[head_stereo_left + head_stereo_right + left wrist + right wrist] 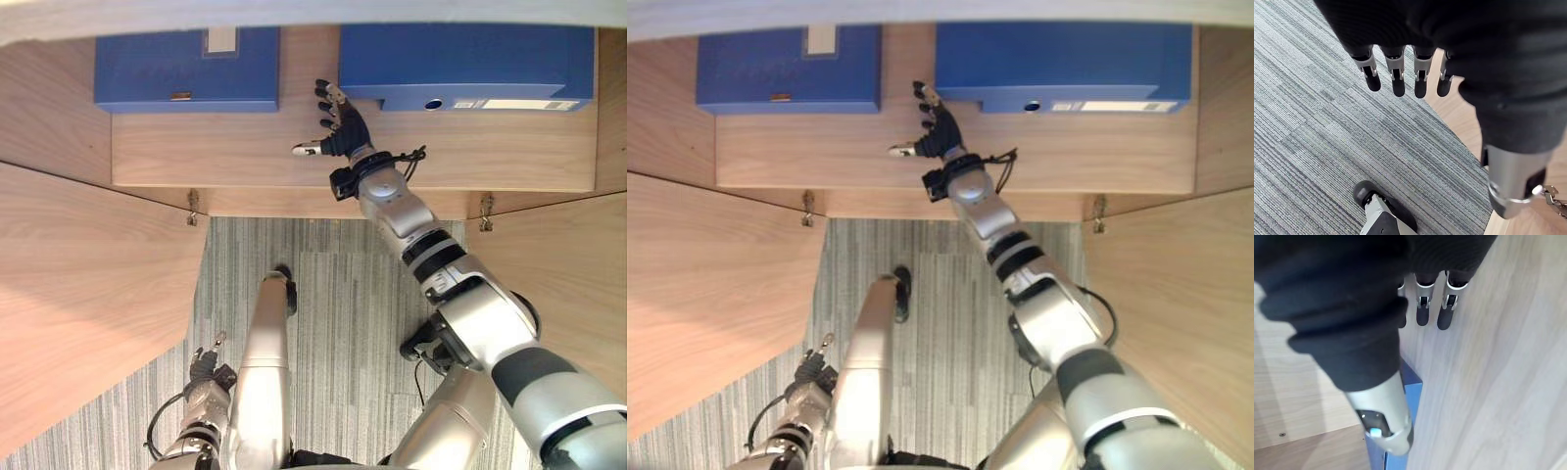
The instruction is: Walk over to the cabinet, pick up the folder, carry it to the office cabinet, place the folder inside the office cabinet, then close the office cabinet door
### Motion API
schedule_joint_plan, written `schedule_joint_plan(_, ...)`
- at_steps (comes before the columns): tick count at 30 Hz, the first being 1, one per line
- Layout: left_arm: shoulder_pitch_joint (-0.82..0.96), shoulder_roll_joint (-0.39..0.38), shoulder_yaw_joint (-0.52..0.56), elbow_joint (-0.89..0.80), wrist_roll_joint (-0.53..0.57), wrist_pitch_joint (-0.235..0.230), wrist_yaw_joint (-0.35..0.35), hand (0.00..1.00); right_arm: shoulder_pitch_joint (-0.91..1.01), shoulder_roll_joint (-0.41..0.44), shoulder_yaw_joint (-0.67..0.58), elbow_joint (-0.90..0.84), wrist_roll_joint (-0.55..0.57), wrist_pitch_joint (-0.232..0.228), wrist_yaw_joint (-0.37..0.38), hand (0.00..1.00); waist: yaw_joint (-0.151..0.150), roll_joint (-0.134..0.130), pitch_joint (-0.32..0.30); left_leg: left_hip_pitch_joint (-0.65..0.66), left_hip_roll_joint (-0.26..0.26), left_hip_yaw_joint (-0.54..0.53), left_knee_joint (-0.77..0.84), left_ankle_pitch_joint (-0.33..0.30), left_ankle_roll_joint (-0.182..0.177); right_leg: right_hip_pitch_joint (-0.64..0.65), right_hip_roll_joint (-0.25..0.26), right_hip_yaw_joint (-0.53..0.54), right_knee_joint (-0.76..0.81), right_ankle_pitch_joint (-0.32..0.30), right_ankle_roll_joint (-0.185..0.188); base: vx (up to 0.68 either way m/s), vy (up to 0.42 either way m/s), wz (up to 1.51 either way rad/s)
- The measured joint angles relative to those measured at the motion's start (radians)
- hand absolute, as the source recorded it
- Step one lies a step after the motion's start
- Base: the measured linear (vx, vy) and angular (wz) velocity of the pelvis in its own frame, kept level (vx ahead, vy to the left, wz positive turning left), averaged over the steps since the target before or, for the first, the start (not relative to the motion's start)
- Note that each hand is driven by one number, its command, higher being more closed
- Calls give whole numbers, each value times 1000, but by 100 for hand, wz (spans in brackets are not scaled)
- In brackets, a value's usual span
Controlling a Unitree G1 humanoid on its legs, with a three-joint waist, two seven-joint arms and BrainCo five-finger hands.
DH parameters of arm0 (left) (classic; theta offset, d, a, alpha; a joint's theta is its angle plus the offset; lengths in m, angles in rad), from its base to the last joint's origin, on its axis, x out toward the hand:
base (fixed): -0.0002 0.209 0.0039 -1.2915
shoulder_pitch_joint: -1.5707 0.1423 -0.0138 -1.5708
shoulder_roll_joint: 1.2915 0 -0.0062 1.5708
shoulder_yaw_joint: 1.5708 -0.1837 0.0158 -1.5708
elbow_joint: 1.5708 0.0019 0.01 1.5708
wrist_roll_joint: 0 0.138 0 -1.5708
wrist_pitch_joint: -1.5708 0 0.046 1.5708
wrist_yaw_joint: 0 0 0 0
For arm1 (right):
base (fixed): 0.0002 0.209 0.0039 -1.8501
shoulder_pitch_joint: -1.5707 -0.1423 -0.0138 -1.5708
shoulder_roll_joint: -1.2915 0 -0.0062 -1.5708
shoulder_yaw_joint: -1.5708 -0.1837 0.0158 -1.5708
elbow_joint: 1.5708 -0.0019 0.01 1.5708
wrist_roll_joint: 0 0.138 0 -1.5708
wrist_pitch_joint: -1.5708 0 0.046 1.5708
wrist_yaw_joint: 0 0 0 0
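We look down on a grey striped carpet (333, 284), beyond it we see a pale wood-grain cabinet (216, 147), its shelf evenly lit, its left door (88, 294) and right door (578, 255) swung wide open, a small metal hinge (193, 208) at each door's inner edge

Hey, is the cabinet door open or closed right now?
Open. The left door and right door stand swung outward, exposing the shelf, the left folder and right folder; the right hand reaches inside.
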Motion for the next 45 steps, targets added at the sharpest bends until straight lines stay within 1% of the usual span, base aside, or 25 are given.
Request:
schedule_joint_plan(2, 0, 0, 0, 0, 0, 1, 0, 0, 0, -7, -3, 2, 1, 0, -9, 0, 0, 0, 0, -2, -1, 1, 3, 0, 1, -4, -1, 3, 1, 0, 0, 0, 0, 0)
schedule_joint_plan(5, 0, -2, 0, 0, -2, 2, 0, 0, 0, -12, -44, 28, 5, 1, -20, 0, 2, 1, -1, -3, -1, 1, 11, -2, 4, -7, -1, 10, 9, 0, 0, 0, 0, 0)
schedule_joint_plan(8, 0, -2, 0, 0, -3, 3, 0, 0, 3, -28, -82, 28, 42, 3, -32, 0, 0, 3, -2, -13, -1, 3, 16, -3, 5, -21, -1, 17, 13, 0, 0, 0, 0, 0)
schedule_joint_plan(11, 0, -1, 1, 0, -3, 3, 0, 0, 4, -58, -88, 28, 60, 6, -39, 0, -3, 4, -2, -16, -1, 1, 20, -2, 6, -22, -1, 17, 17, 0, 0, 0, 0, 0)
schedule_joint_plan(13, 0, 0, 2, 0, -3, 3, 1, 0, 4, -61, -121, 28, 81, 6, -43, 0, -8, 4, -2, -16, -1, 1, 20, -1, 7, -22, -1, 18, 18, 0, 0, 0, 0, 0)
schedule_joint_plan(19, 0, 1, 4, 0, -3, 3, 1, 0, 4, -80, -124, 27, 108, 6, -43, 0, -12, 4, -2, -16, 0, 2, 20, -1, 9, -25, -1, 20, 20, 0, -1, 0, 0, 0)
schedule_joint_plan(23, 1, 0, 7, -1, -3, 3, 2, 0, 4, -85, -157, 26, 127, 6, -45, 0, -13, 4, -2, -16, 0, 3, 21, -1, 9, -27, -2, 22, 22, 0, -1, 0, 0, 0)
schedule_joint_plan(30, 1, 0, 7, -1, -4, 2, 2, 0, 8, -85, -152, 13, 126, 5, -45, 0, -13, 4, -2, -17, 2, 5, 21, -1, 9, -33, -1, 25, 22, 0, -1, 3, -2, 0)
schedule_joint_plan(32, 1, 1, 7, 0, -4, 2, 0, 0, 22, -87, -137, -11, 117, 5, -28, 0, -14, 4, -2, -17, 5, 7, 21, -1, 9, -34, 2, 25, 19, 0, 0, 11, -6, -3)
schedule_joint_plan(33, 1, 3, 6, 0, -9, 2, -4, 0, 39, -95, -91, -48, 117, -3, -17, 0, -16, 4, -2, -17, 13, 11, 21, -2, 11, -34, 6, 25, 16, 1, -1, 25, -9, -9)
schedule_joint_plan(34, 1, 6, 6, 0, -22, 3, -14, 0, 48, -103, -36, -80, 111, -4, 20, 0, -20, 4, -2, -17, 16, 12, 20, -3, 11, -35, 9, 25, 13, 2, -2, 20, -7, -9)
schedule_joint_plan(35, 0, 9, 3, 1, -22, 4, -20, 0, 50, -108, -6, -100, 99, -3, 51, 0, -26, 4, -2, -17, 18, 12, 19, -3, 11, -35, 10, 25, 12, 2, -2, 25, -10, -7)
schedule_joint_plan(36, -1, 12, -3, 1, -22, 5, -26, 0, 52, -123, 71, -124, 80, 0, 86, 0, -32, 4, -2, -16, 20, 12, 16, -3, 11, -36, 13, 25, 10, 2, -2, 20, -14, -8)
schedule_joint_plan(37, -4, 17, -23, 1, -21, 4, -36, 0, 62, -133, 164, -162, 37, -3, 152, 0, -38, 4, -2, -12, 24, 13, 11, -2, 11, -36, 18, 25, 8, 2, -2, 33, -27, -9)
schedule_joint_plan(38, -4, 20, -31, 2, -21, 4, -43, 0, 66, -133, 197, -175, 26, -3, 190, 0, -40, 4, -2, -8, 26, 15, 9, -2, 11, -35, 19, 25, 8, 2, -2, 39, -32, -10)
schedule_joint_plan(40, -10, 28, -51, 7, -21, 0, -49, 0, 72, -131, 303, -196, -6, -7, 285, 0, -40, 4, -2, 13, 26, 24, -7, 0, 8, -29, 20, 32, 5, 2, -3, 42, -38, -2)
schedule_joint_plan(42, -13, 30, -66, 13, -20, -4, -54, 0, 79, -125, 337, -198, -26, -7, 334, 0, -37, 4, -2, 28, 25, 27, -20, 2, 6, -17, 23, 31, -3, 2, -3, 31, -31, 2)
schedule_joint_plan(45, -18, 34, -82, 25, -14, -8, -59, 0, 77, -120, 380, -170, -97, -3, 408, 0, -27, 5, -7, 39, 21, 29, -36, 4, 5, -7, 27, 27, -19, 0, 1, 45, -19, 0)
